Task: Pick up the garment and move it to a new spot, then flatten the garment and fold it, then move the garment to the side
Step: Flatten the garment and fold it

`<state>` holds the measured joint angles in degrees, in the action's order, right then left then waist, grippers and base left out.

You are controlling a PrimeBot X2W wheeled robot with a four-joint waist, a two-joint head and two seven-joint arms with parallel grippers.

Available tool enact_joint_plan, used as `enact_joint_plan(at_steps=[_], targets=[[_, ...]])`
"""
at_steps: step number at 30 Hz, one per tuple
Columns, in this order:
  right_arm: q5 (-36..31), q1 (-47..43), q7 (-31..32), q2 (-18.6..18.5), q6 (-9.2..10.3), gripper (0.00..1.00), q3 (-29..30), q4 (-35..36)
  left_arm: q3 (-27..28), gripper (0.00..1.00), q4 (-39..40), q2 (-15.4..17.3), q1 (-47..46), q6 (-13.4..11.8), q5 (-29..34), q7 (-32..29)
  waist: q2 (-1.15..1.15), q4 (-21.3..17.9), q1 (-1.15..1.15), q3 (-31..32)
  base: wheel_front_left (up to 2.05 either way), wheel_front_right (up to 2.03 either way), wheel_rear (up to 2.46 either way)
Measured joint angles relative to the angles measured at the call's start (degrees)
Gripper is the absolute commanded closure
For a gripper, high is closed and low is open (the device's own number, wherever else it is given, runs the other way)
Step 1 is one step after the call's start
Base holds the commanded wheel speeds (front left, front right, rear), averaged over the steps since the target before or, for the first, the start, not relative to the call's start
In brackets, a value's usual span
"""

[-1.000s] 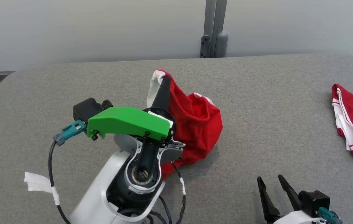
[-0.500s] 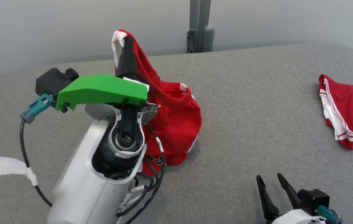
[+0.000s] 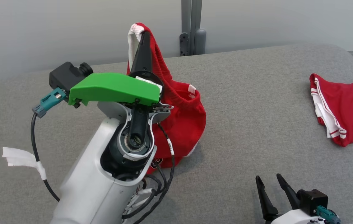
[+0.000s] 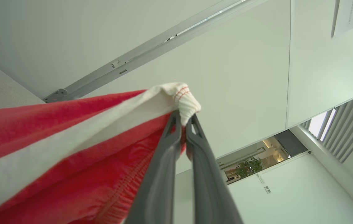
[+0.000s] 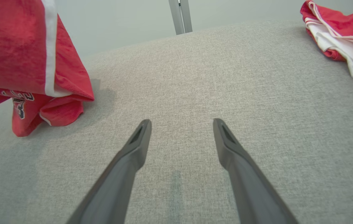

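head view: left jaws clamped on the raised red garment (image 3: 188, 124); right jaws spread apart, empty.

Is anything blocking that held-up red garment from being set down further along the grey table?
Nothing visible: bare table runs from the garment to a second red garment at its right end.

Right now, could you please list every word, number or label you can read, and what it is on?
Nothing reads clearly.
Dark print on the lifted garment: folded over, unreadable.
Paper sheet, left wrist view: too small.
White cable tag: too small.
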<state>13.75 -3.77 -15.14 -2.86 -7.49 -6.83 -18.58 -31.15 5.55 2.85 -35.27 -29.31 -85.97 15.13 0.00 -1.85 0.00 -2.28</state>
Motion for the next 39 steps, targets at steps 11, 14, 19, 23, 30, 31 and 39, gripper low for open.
enact_joint_plan(at_steps=[11, 14, 19, 23, 30, 31, 39], targets=[[-0.01, 0.89, 0.0, -0.01, 0.0, 0.0, -0.52, -0.16, -3.7, 1.0, 4.01, 0.0, -3.78, 1.05, -4.26, 0.0, 0.0, -3.67, 0.0, -0.42, 0.0, 0.0, 0.0], [0.18, 1.33, 0.0, -0.01, 0.0, 0.0, -0.74, -0.19, -4.43, 1.0, 5.44, -0.02, -4.64, 1.35, -5.83, 0.0, 0.0, -4.82, 0.0, -0.98, 0.0, 0.0, 0.0], [0.73, 1.95, 0.0, 0.0, 0.0, 0.0, -1.22, -0.38, -5.2, 1.0, 7.54, -0.01, -5.08, 1.64, -7.34, 0.0, 0.0, -6.48, 0.0, -2.17, 0.0, 0.0, 0.0], [0.93, 2.52, 0.01, -0.01, 0.0, 0.0, -1.45, -0.48, -4.93, 1.0, 8.12, -0.02, -5.11, 2.09, -8.16, 0.01, 0.0, -7.47, 0.0, -3.12, 0.0, 0.0, 0.0], [1.69, 2.94, 0.0, -0.02, 0.0, 0.0, -0.98, -0.35, -3.47, 1.0, 2.71, 0.03, -2.25, 4.25, -5.84, 0.01, 0.0, -7.76, 0.01, -4.67, 0.0, 0.0, 0.0], [1.71, 2.93, 0.0, -0.02, 0.0, 0.0, -0.9, -0.4, -3.41, 1.0, 1.54, -0.07, -1.59, 4.82, -5.79, 0.01, 0.0, -7.59, 0.01, -4.77, 0.0, 0.0, 0.0], [0.07, 2.94, 0.0, -0.04, 0.0, 0.0, 0.63, -0.33, -3.34, 1.0, -18.01, 0.63, 6.45, 13.35, 1.37, 0.0, 0.0, -5.34, 0.01, -5.27, 0.0, 0.0, 0.0]])
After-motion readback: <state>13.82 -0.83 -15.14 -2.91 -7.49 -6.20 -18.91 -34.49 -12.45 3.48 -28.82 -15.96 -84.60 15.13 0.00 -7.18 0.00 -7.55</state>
